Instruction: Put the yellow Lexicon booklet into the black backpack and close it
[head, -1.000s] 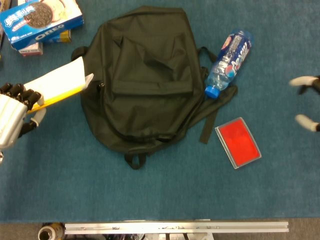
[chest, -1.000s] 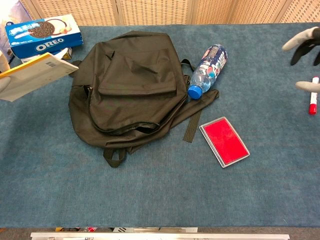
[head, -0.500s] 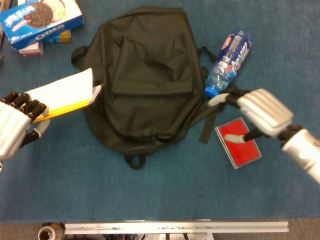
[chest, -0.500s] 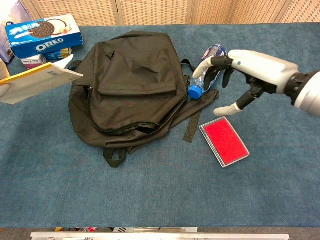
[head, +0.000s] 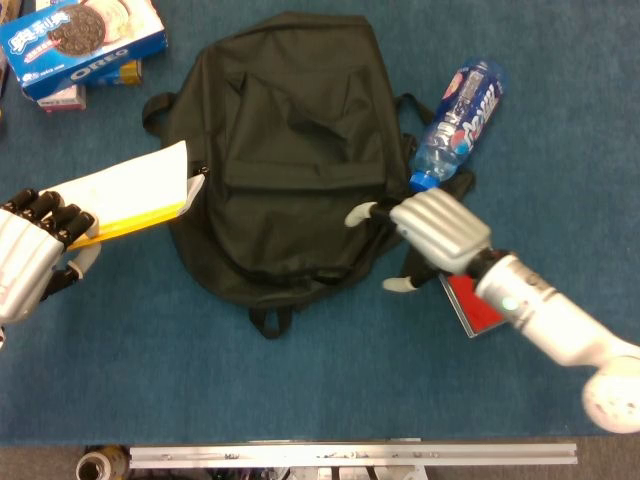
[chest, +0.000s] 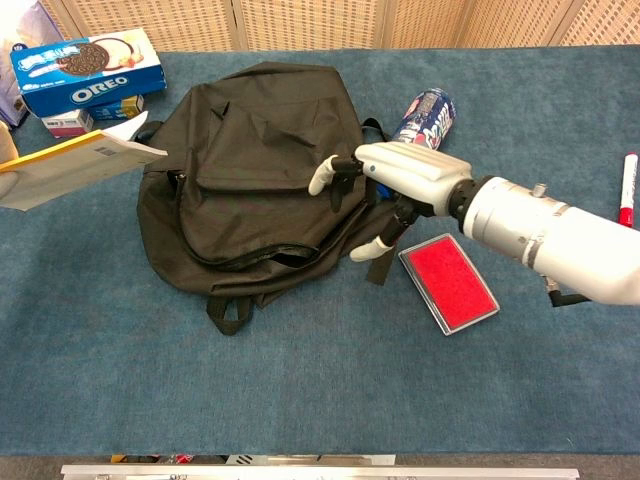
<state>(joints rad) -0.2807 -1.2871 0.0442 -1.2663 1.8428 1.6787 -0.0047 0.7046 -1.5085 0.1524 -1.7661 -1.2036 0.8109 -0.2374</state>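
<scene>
Counter (head: 330, 390) covered in blue cloth, carrying everything in view.

Black backpack (head: 285, 150) lies flat, front pocket up, between the two hands. Its main zipper runs in a curve along the side and lower edge; whether it is open I cannot tell from either view.

Right hand (head: 430, 232) is at the backpack's edge nearest it, fingers (chest: 322, 175) spread and holding nothing, tips over the dark fabric just beside the strap. Contact with the fabric cannot be confirmed. Judgement: this hand is placed to lift or spread the opening.

Left hand (head: 28, 255) is off the backpack's opposite side, fingers curled around the near end of the yellow Lexicon booklet (head: 125, 190). The booklet is held clear of the counter, pale face up, yellow edge showing.

Key relation: the booklet's long axis points from the left fingers toward the backpack, tilted slightly upward, and its far corner reaches the bag's side next to the zipper pull. Left hand carries it; right hand is the nearer one to the bag's body. Judgement: insertion needs the booklet pushed along its own axis into an opened mouth.

Beyond the right fingers: plastic bottle (head: 460, 120); red case (chest: 450, 282) just beneath the right wrist.
</scene>
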